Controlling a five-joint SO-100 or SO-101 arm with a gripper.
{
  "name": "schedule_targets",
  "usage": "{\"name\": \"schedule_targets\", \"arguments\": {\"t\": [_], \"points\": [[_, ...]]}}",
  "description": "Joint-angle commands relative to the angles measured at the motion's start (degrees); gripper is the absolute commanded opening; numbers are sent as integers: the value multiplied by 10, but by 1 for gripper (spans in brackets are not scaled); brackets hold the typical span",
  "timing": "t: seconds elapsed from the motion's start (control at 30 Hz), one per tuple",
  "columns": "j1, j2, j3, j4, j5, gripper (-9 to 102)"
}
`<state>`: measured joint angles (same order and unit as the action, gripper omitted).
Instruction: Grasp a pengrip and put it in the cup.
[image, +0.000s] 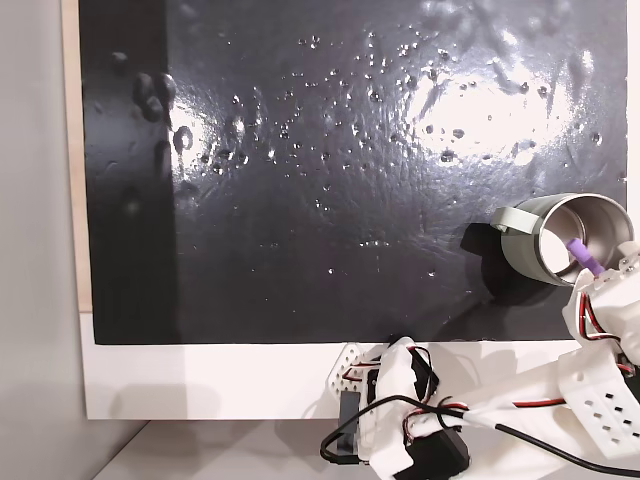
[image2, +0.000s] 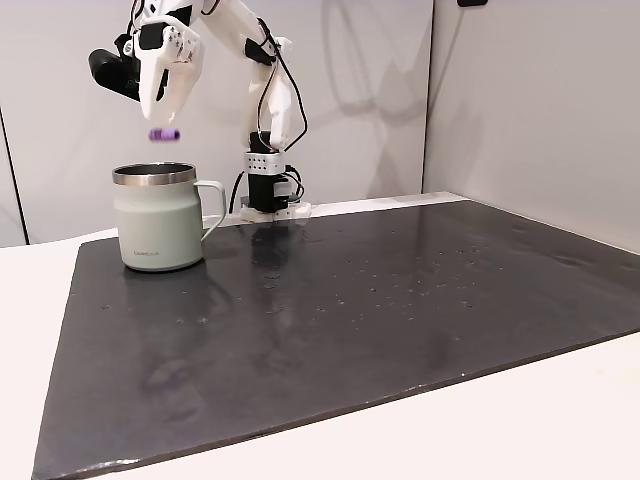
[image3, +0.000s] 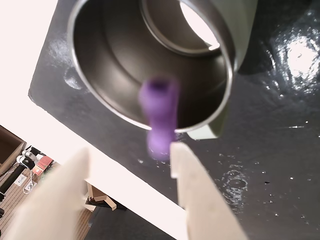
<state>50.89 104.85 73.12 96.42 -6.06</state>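
The pale grey-green cup (image2: 155, 232) with a steel inside stands upright at the left rear of the black mat. The purple pengrip (image2: 163, 133) hangs free in the air just above its rim, under my gripper (image2: 162, 112), with a small gap to the fingertips. In the wrist view the pengrip (image3: 160, 117) is blurred over the cup's open mouth (image3: 110, 60), and my gripper (image3: 127, 157) is open with its white fingers (image3: 192, 190) wide apart and touching nothing. From above, the pengrip (image: 577, 252) lies over the cup (image: 520, 228).
A wet, glossy black mat (image2: 400, 300) covers most of the white table (image2: 560, 420). The arm's base (image2: 268, 190) with its cables stands behind the mat, to the right of the cup. The mat's left edge runs close to the cup (image3: 45, 100).
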Motion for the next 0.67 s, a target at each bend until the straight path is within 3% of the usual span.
{"name": "schedule_targets", "arguments": {"t": [0.0,0.63], "points": [[-4,29,-40,4,-7,28],[-56,102,8,5,15,27]]}}
